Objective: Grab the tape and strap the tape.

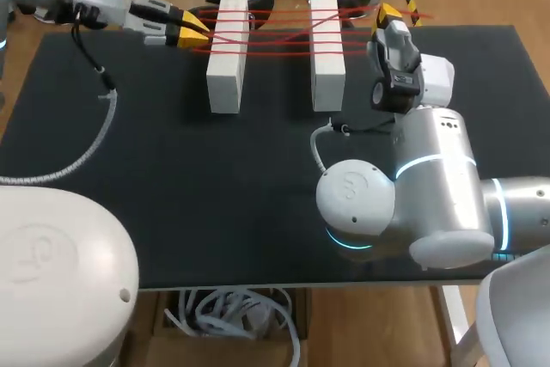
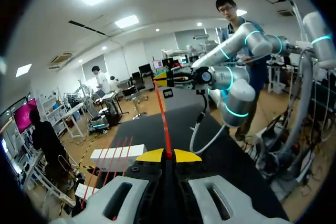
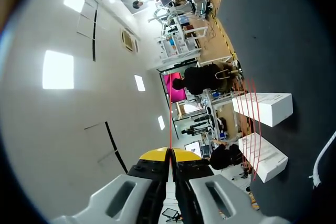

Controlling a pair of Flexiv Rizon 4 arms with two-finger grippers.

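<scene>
Red tape (image 1: pixel 275 30) is slack, its long axis running gripper to gripper across the white blocks (image 1: pixel 228 70). Left gripper (image 1: pixel 194 33) pinches one end and right gripper (image 1: pixel 388 13) pinches the other.

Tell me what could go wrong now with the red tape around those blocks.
The red tape runs slack between the left jaws and right jaws, each shut on it; harder pulling might snap it or slip it free.
The wraps cross the tops of the left white block and right white block, so tension could tip or drag them.
</scene>
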